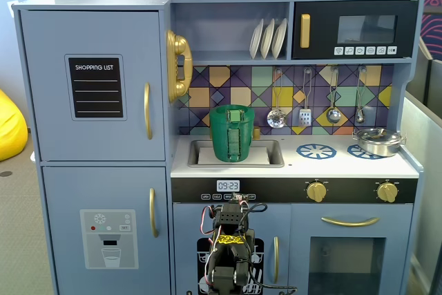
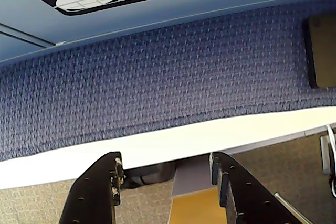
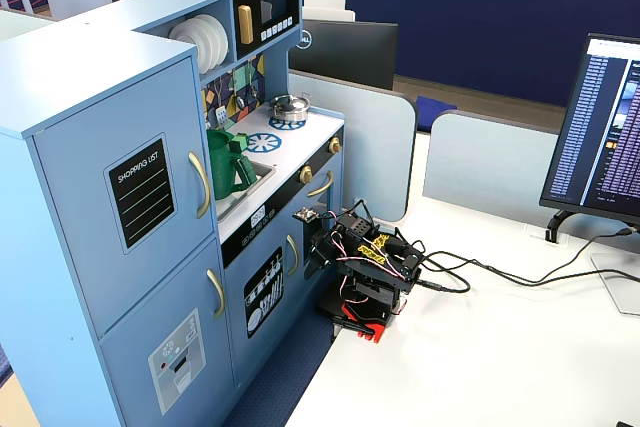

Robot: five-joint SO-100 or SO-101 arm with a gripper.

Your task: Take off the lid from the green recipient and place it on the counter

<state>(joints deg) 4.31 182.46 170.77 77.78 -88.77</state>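
Wrist view had your gripper [image 2: 165, 182] with its two black fingers [image 2: 97, 192] spread apart, nothing between them, only blue carpet [image 2: 173, 77] and a white table edge [image 2: 157, 145] beyond the tips. The arm [image 1: 231, 253] sat folded low in front of the toy kitchen's lower doors.

The green pot [image 1: 232, 134] stood in the sink [image 1: 269, 148], high above the fingers and well apart from them. Its lid [image 1: 232, 108] looked seated on top. The counter [image 1: 338, 160] with blue burner rings [image 1: 316, 150] lay to the pot's right in a fixed view, a silver pot [image 1: 378, 141] on the far ring.

Risks, as you'd judge them:
- Long climb from folded pose; the fingers could clip the counter's front edge or the gold knobs [image 1: 316, 191] on the way up.
- Lid handle is small; a grip off centre could slip or lift the whole pot if the lid sits tight.
- Pot is tall and narrow at the base, so a sideways push could tip it in the sink.
- Setting the lid down too far right could hit the silver pot.

Hard to tell:
- Lid handle was not clear in either fixed view; the pot's strap handle [image 1: 233, 139] covered the front.
- Wrist view showed no pot at all.
- Pot's base was hidden by the sink rim.
- Side fixed view showed the pot [image 3: 228, 162] small, lid detail lost.
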